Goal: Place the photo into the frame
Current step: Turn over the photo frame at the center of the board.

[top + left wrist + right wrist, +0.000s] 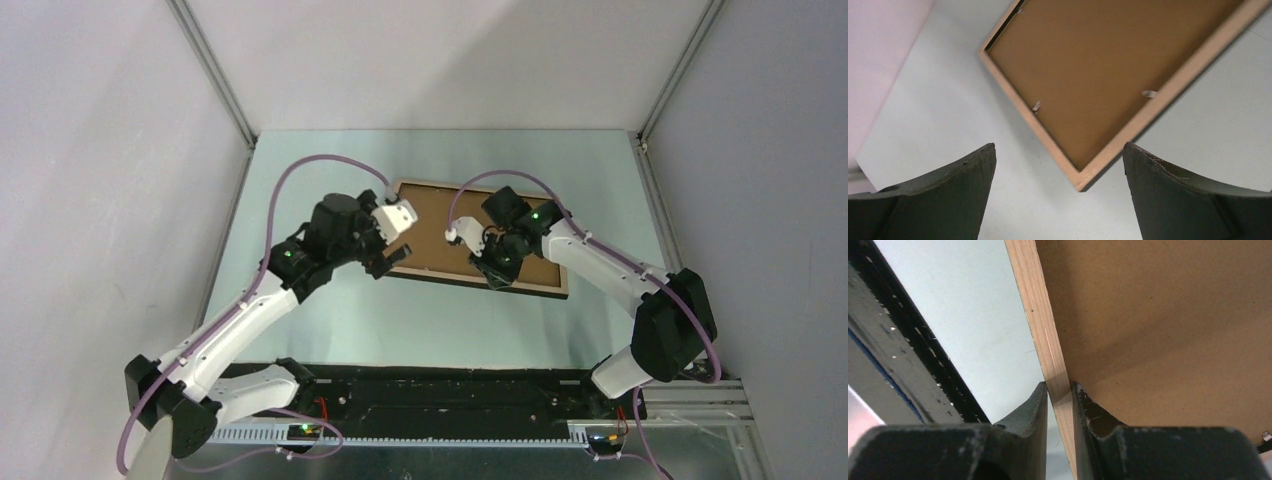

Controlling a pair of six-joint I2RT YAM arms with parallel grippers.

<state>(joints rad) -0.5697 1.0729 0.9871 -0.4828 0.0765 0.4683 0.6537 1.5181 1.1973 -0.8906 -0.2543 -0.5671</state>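
Two grippers are over the frame [1198,62], which is held up off the pale table [420,320] with its light-wood back side up and the brown hardboard backing panel [1098,65] seated inside it. On my right wrist feed, the right gripper [1059,387] is pinching the frame's wooden rail, one finger on the outer edge and the other on the panel side. The left gripper [1058,150] is spread wide above the frame's corner and holds nothing. I can see at least three small metal tabs [1036,106] at the panel's edges.
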